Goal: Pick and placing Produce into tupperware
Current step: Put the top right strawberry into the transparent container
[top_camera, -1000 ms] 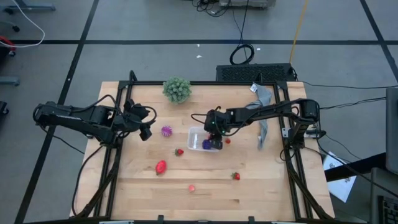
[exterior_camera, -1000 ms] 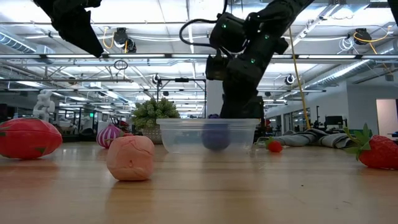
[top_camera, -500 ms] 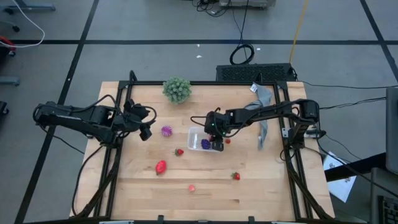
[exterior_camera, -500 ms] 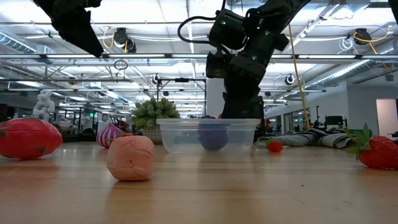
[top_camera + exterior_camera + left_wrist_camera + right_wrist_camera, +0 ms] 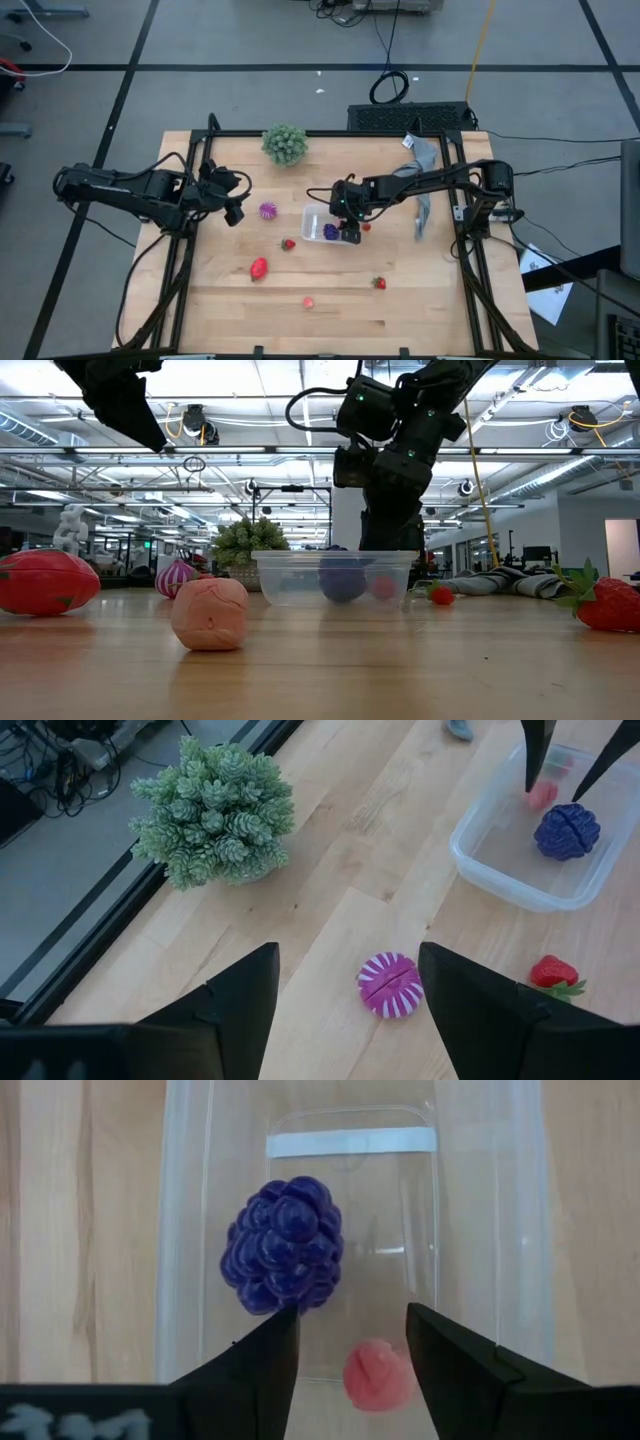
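Note:
The clear tupperware (image 5: 312,215) sits mid-table. On its floor lie a dark purple cluster (image 5: 285,1248) and a small pink piece (image 5: 377,1376). My right gripper (image 5: 352,1320) hovers open over the container's right end, with its fingertips on either side of the pink piece and just above it, touching nothing. My left gripper (image 5: 235,208) hangs open above the table's left side, with the spiky magenta ball (image 5: 390,985) on the wood just beyond it. Loose on the table are a strawberry (image 5: 288,243), a bigger red fruit (image 5: 259,267), a pink piece (image 5: 308,301) and another strawberry (image 5: 379,283).
A green bushy plant (image 5: 284,143) stands at the far edge, left of centre. A grey cloth (image 5: 422,205) lies along the right side. A tiny red piece (image 5: 366,226) rests just right of the tupperware. Black frame rails border the table's left and right sides.
A small pink piece now lies on the tupperware's floor under my right gripper, next to the purple cluster. In the earlier low views it did not show there. Both arms have stayed where they were.

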Controlling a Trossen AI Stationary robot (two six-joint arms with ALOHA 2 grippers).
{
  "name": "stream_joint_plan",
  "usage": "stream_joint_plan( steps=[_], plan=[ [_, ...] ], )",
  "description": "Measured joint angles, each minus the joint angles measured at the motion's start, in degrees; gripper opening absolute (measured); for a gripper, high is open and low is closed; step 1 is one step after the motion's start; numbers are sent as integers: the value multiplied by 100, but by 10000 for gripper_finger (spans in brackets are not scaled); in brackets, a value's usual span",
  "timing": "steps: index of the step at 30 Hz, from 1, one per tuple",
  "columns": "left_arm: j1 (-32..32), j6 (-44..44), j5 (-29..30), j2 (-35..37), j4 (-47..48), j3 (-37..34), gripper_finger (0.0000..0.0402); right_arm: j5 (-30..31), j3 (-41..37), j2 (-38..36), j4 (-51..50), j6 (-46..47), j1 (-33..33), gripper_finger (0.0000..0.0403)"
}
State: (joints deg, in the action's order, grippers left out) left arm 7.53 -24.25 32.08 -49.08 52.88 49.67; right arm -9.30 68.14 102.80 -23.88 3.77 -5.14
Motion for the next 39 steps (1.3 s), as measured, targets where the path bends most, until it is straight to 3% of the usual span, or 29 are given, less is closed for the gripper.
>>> stream_joint_plan(
  steps=[15, 18, 21, 39],
  plan=[
    [1, 13, 0, 1, 9, 0, 243, 23, -2, -2, 35, -183, 960, 178],
    [2, 41, 0, 2, 9, 0, 243, 394, -2, -2, 102, -361, 1035, 178],
    [2, 7, 0, 1, 8, 0, 243, 645, -2, -4, 101, -468, 929, 178],
    [2, 11, 0, 0, 4, 0, 243, 628, -4, -4, -21, -671, 385, 178]
  ],
)
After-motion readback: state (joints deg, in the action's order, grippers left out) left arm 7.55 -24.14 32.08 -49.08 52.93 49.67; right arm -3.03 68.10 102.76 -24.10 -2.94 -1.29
